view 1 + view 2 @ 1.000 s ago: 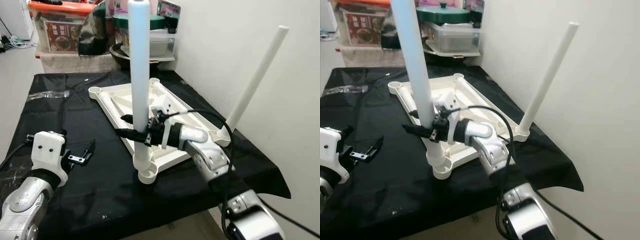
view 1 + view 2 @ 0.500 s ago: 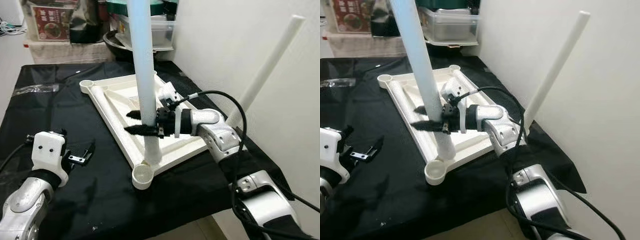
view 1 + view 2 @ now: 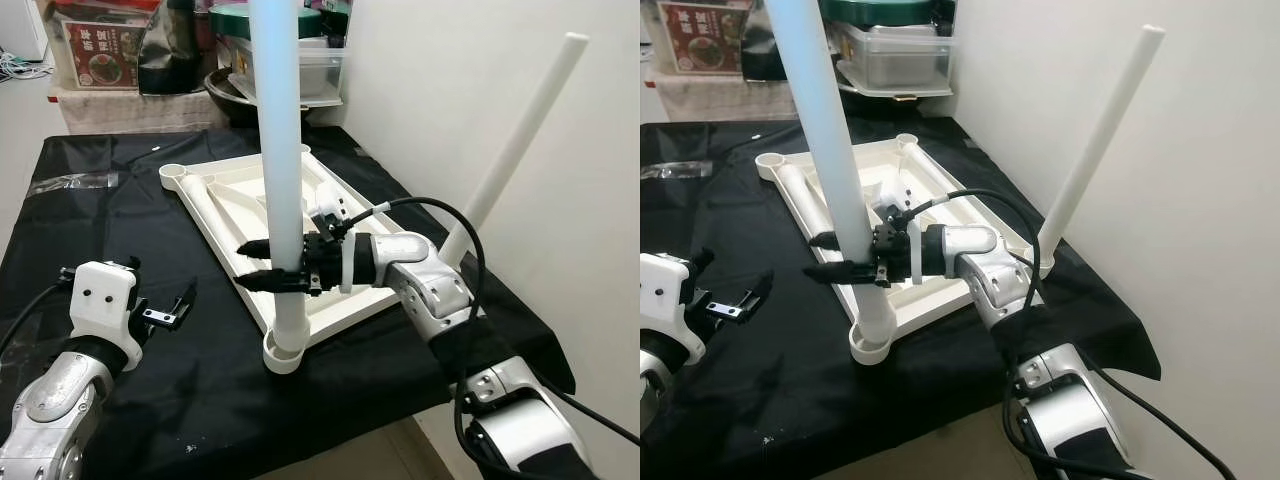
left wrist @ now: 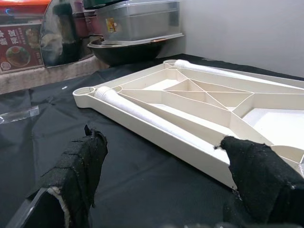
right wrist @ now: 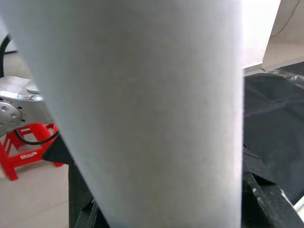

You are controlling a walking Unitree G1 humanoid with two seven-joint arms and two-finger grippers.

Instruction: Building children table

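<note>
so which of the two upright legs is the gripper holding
The near leg in the front corner socket, clamped by the right gripper. The other leg stands by the wall untouched.

No words, brand names or numbers can be read. At about 11 o'clock beyond the table, a clear storage bin carries a red label showing a dish of food and a few small characters, too small and blurred to make out. A small yellow sticker sits on the lidded container; its print is unreadable.
</note>
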